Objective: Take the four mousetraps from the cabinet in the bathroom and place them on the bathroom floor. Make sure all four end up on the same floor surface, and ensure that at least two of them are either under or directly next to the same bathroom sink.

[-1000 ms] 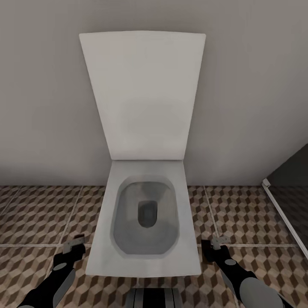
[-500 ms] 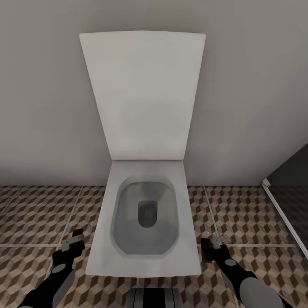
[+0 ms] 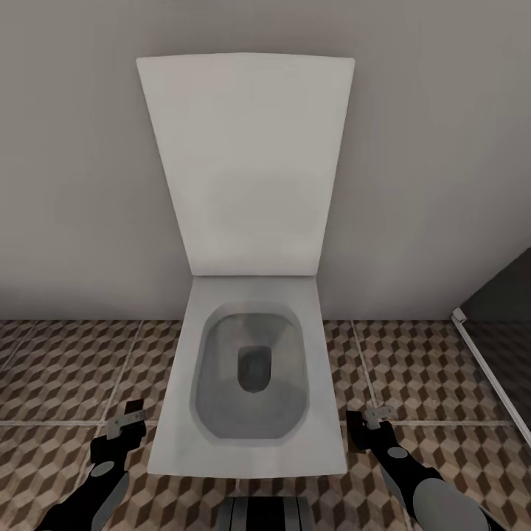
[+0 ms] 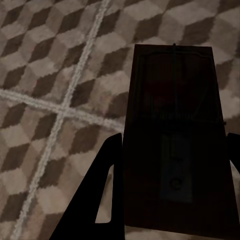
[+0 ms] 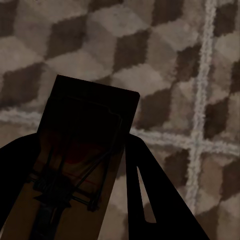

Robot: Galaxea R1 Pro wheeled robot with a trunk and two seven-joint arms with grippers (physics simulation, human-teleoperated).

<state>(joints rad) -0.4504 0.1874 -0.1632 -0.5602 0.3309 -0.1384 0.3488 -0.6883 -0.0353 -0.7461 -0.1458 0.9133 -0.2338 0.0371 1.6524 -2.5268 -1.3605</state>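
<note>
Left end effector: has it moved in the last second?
Yes. The left end effector, holding a mousetrap, has drifted slightly down the head view, nearer the robot, against the floor's grout line beside the toilet.

The head camera looks steeply down from above at a toilet [image 3: 254, 369] against the far wall. Each wrist camera sits close over the bathroom floor [image 4: 45, 75], facing down along its hand; all three views share those cube-patterned tiles.

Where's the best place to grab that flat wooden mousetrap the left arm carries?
By the two long side edges of the flat wooden mousetrap, coming in from a short end, as the left gripper does here. The board is thin with straight parallel edges, and this likely keeps the jaws off the dark wire spring on top.
</note>
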